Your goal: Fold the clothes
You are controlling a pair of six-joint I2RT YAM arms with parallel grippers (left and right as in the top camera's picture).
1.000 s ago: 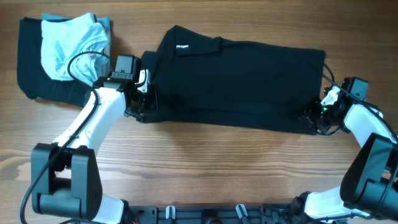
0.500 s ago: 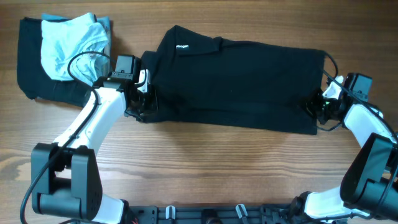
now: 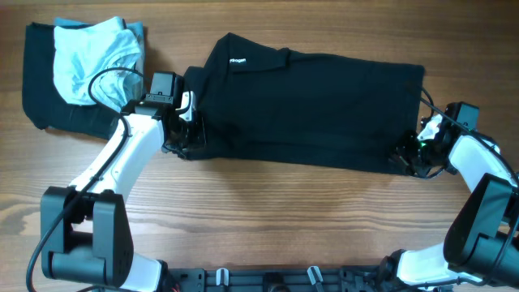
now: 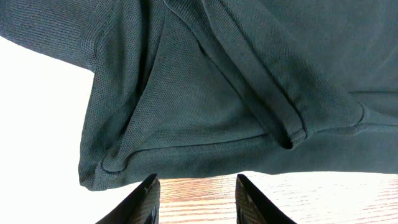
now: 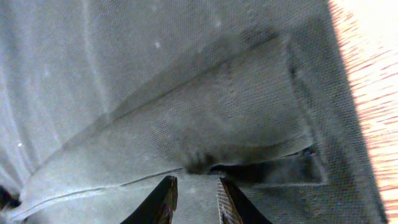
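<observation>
On the table (image 3: 284,211), a garment (image 3: 89,61) lies left of the shirt (image 3: 308,105).

Right tool (image 3: 409,155) back down at polo shirt (image 3: 308,105) hem corner, jaws parted slightly wider.

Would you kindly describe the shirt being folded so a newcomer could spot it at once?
On the wooden table, the black polo shirt is the long cloth spread across the middle. Unlike the dark cloth at the far left, topped by a pale blue garment, it carries a small white logo on its sleeve.
</observation>
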